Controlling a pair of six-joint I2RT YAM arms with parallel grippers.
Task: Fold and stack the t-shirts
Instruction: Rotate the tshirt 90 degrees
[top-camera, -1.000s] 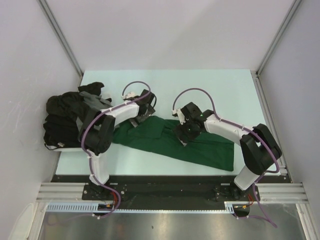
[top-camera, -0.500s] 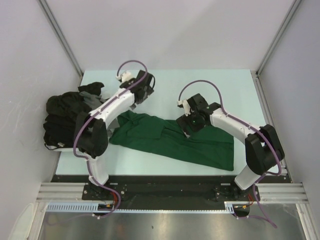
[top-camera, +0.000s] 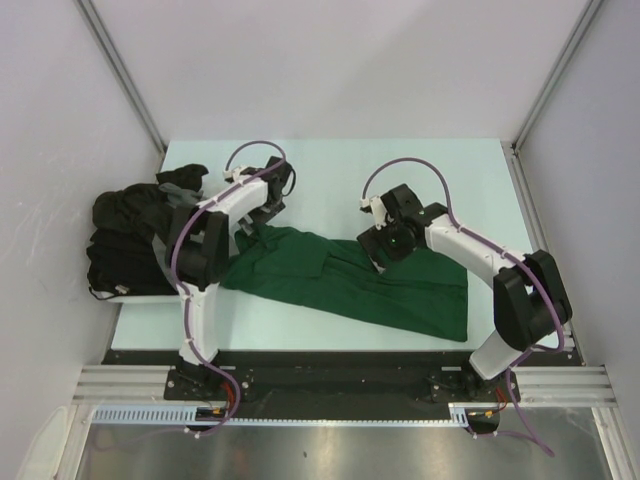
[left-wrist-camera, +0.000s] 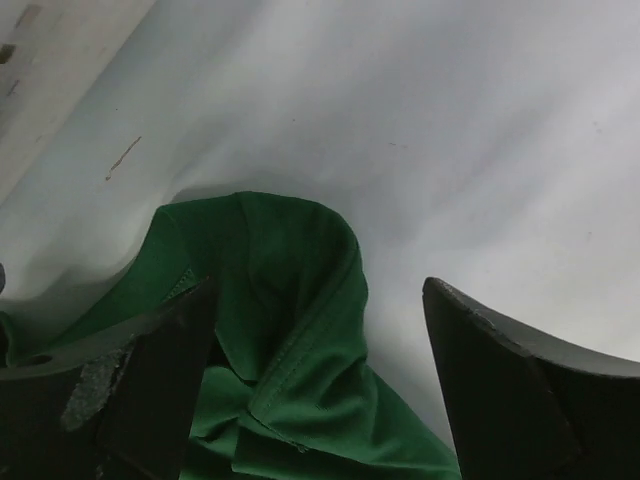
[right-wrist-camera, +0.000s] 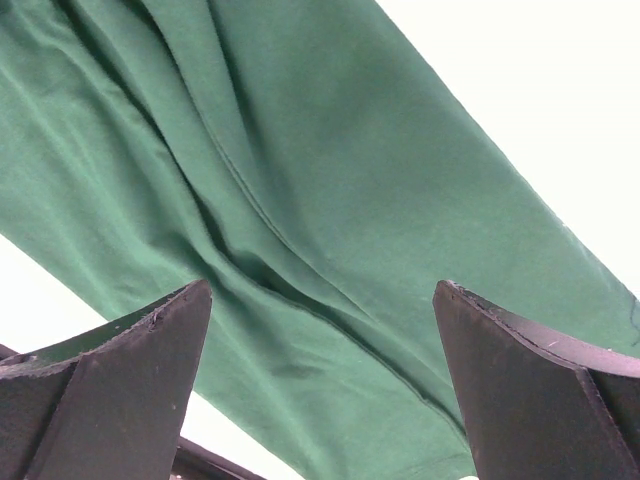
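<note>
The pale counter (top-camera: 400, 170) fills the floor of the white-walled cell, with both arms bolted along its near edge. The dark green t-shirt (top-camera: 400, 295) lies spread in a long rumpled band across the near middle of the counter. It runs from a bunched end at centre left to a squarer, flatter end at near right. A heap of black and dark grey t-shirts (top-camera: 125, 235) sits at the far-left edge of the counter, partly hanging over that side, apart from the green one.

The left arm (top-camera: 195, 260) bends up and over toward the bunched end of the green t-shirt. The right arm (top-camera: 480, 265) arcs in from the right over the shirt's middle.

The left claw (top-camera: 252, 218) is at the shirt's upper-left tip. In the left wrist view its claw (left-wrist-camera: 318, 300) is released, its fingers (left-wrist-camera: 150, 380) well apart. A rounded fold of green cloth (left-wrist-camera: 290, 300) with a stitched hem lies between them on the bare counter (left-wrist-camera: 450, 120), and nothing is pinched.

The right claw (top-camera: 383, 248) hangs above the shirt's centre. In the right wrist view the claw (right-wrist-camera: 320, 290) is released too. Its fingers (right-wrist-camera: 120, 370) are spread wide over creased green fabric (right-wrist-camera: 300, 180), and they grasp nothing. Bare counter (right-wrist-camera: 540, 80) shows at the upper right of that view.
</note>
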